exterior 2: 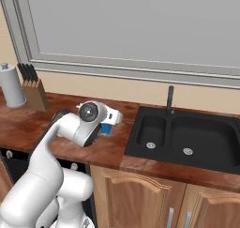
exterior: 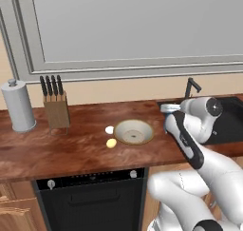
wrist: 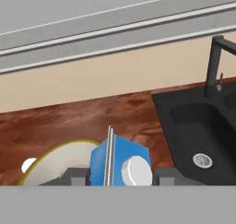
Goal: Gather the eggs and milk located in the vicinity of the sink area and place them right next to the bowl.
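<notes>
The milk (wrist: 119, 165) sits pinched between the jaws, held above the tabletop (exterior: 71, 149) with the bowl (wrist: 55, 165) at its nine o'clock. Both eggs (exterior: 110, 136) lie at the bowl's nine o'clock; the sink (wrist: 198, 126) lies at three.

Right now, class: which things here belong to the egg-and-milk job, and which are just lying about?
Job: white egg, tan egg, milk held in the tool, bowl, sink.
Lying about: knife block, paper roll.
</notes>
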